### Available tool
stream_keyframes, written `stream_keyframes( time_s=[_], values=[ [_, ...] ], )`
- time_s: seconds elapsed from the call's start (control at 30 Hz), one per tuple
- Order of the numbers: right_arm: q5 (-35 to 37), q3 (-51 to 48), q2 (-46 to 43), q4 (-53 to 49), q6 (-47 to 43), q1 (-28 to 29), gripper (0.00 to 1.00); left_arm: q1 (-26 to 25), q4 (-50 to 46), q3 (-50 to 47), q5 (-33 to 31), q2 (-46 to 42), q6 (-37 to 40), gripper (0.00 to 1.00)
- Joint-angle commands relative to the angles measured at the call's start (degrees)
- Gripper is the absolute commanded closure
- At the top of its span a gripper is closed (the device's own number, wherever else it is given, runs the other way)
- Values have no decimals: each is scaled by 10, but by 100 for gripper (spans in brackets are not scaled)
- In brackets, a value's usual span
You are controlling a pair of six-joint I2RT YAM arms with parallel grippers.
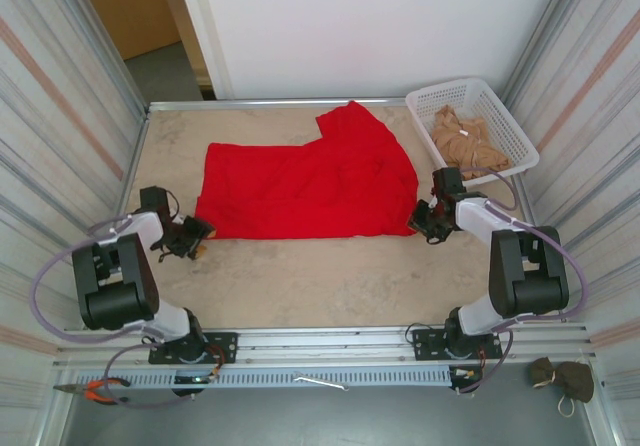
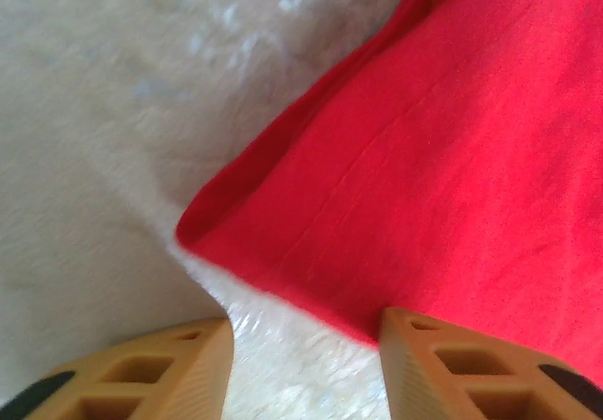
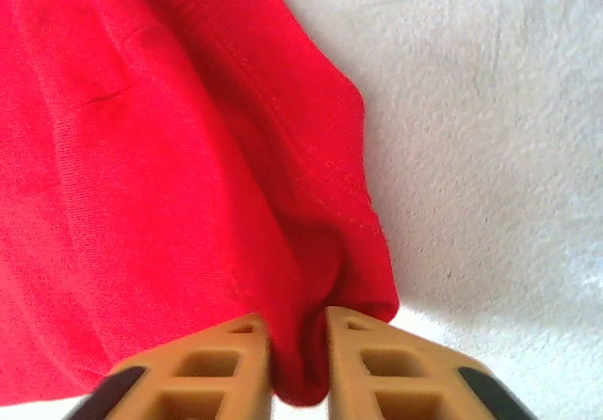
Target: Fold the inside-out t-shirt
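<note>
The inside-out t-shirt (image 1: pixel 310 181) is bright red and lies spread across the middle of the table, with one part reaching toward the back. My left gripper (image 1: pixel 195 236) is low at the shirt's near left corner. In the left wrist view it (image 2: pixel 306 331) stands open with bare table between its fingers, and the right finger (image 2: pixel 424 354) touches the hem of the shirt (image 2: pixel 452 156). My right gripper (image 1: pixel 425 221) is at the shirt's near right corner. In the right wrist view it (image 3: pixel 299 321) is shut on a bunched fold of the shirt (image 3: pixel 141 156).
A white basket (image 1: pixel 450 88) stands at the back right and holds a tan cloth (image 1: pixel 465 141). Striped walls close in both sides. Bare table (image 1: pixel 320 276) stretches between the shirt and the arm bases. Orange pliers (image 1: pixel 95 391) lie on the front rail shelf.
</note>
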Motion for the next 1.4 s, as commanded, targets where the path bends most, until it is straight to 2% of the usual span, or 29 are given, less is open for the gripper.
stream_keyframes(
  time_s=[0.0, 0.07, 0.1, 0.27, 0.57, 0.7, 0.83, 0.9, 0.93, 0.97, 1.03, 1.07, 1.13, 1.23, 1.37],
  values=[
    [-13, -3, -18, -7, -4, -10, 97, -4, 114, 36, -17, 57, 27, 73],
    [-19, -6, -25, -14, -10, -18, 100, -3, 109, 57, -13, 73, 35, 95],
    [-21, -8, -34, -18, -12, -22, 100, -3, 107, 63, -13, 78, 39, 100],
    [-20, -28, -95, -58, -19, -50, 100, 18, 121, 37, 7, 43, 24, 100],
    [-22, -110, -253, -168, 11, -61, 100, 78, 103, -121, 57, -164, -35, 100],
    [-39, -149, -340, -194, 66, -44, 100, 84, 56, -193, 56, -302, -82, 100],
    [-19, -154, -404, -263, 115, -11, 100, 92, -32, -230, 41, -456, -127, 100],
    [-14, -159, -451, -292, 148, -2, 100, 95, -66, -231, 51, -461, -128, 100],
    [-9, -161, -471, -304, 159, 0, 92, 95, -64, -238, 54, -467, -139, 100],
    [-1, -160, -493, -320, 167, -1, 69, 95, -62, -241, 58, -473, -145, 95],
    [16, -147, -533, -346, 171, -2, 52, 95, -53, -233, 55, -471, -145, 61],
    [26, -132, -547, -356, 171, -4, 46, 96, -56, -217, 46, -465, -135, 51],
    [30, -98, -551, -357, 162, -6, 44, 95, -70, -169, 24, -450, -100, 38],
    [15, -34, -495, -318, 128, -5, 44, 95, -51, -99, 5, -413, -55, 29],
    [5, 80, -348, -268, 58, 8, 44, 71, -9, 0, 33, -280, 5, 28]
  ],
)
